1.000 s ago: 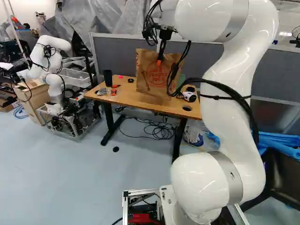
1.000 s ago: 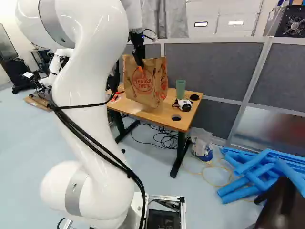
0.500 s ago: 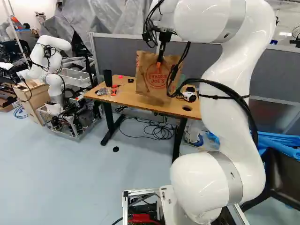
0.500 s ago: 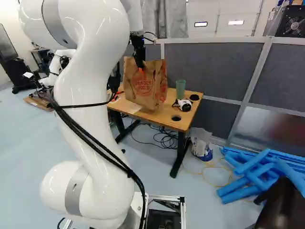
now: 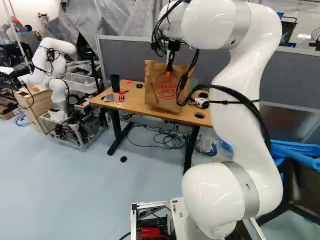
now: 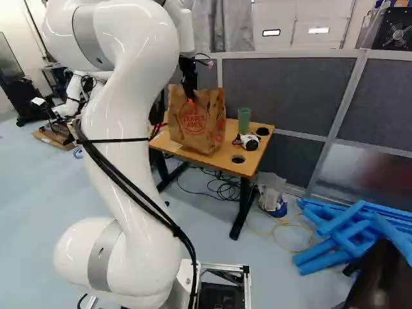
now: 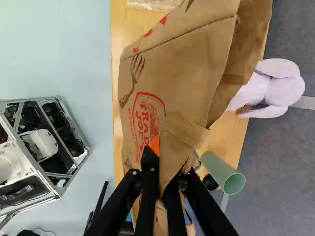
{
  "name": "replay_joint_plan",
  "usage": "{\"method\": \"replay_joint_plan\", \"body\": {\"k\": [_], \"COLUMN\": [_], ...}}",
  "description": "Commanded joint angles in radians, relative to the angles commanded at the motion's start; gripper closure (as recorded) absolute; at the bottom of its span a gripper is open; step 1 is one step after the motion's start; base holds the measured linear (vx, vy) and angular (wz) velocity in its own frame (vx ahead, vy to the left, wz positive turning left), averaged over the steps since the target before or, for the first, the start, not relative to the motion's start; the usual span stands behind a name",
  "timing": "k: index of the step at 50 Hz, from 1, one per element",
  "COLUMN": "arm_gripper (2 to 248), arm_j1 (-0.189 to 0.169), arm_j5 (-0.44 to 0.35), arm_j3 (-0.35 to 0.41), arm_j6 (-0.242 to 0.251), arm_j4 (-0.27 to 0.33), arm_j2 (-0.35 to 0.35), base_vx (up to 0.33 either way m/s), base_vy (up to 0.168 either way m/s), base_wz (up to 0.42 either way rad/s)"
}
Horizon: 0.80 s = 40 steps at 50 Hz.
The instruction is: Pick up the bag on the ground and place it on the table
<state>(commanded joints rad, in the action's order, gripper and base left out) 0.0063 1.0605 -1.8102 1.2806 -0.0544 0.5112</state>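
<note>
You have the brown paper grocery bag [image 7: 172, 73] on the wooden table [image 6: 248, 166], the gripper [image 7: 166, 169] clamped on its upper edge, likely to steady it until its base bears the weight. Opening the jaws looks next; mind the green cup [image 7: 224, 172] beside it. Your arm [image 5: 235, 130] rises high and reaches forward, wrist angled downward.

Brown paper bag [image 5: 156, 91] is standing roughly upright at the table [image 5: 131, 103], its face showing a red emblem (a dark fork drawing is showing too). Its upper part is creasing; its bottom is apparently resting on the wooden top, contact being hard to confirm. Table is standing on dark legs.
</note>
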Motion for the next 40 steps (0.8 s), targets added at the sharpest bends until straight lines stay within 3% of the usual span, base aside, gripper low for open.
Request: {"method": "replay_joint_plan", "body": {"k": [26,27,31,32,36,37,40], "arm_gripper": [229,218,218,186,186,151,151], "arm_j1": [0.003,0.003,0.003,0.003,0.003,0.003,0.003], "arm_j5": [0.0,0.0,0.0,0.0,0.0,0.0,0.0], "arm_j3": [-0.009,-0.009,-0.009,-0.009,-0.009,-0.009,-0.009], "arm_j6": [0.0,0.0,0.0,0.0,0.0,0.0,0.0], "arm_j4": [0.0,0.0,0.0,0.0,0.0,0.0,0.0], "arm_j2": [0.026,0.026,0.026,0.026,0.026,0.026,0.026], "base_vx": [0.0,0.0,0.0,0.0,0.0,0.0,0.0], "base_vy": [0.0,0.0,0.0,0.0,0.0,0.0,0.0], "base_wz": [0.0,0.0,0.0,0.0,0.0,0.0,0.0]}}
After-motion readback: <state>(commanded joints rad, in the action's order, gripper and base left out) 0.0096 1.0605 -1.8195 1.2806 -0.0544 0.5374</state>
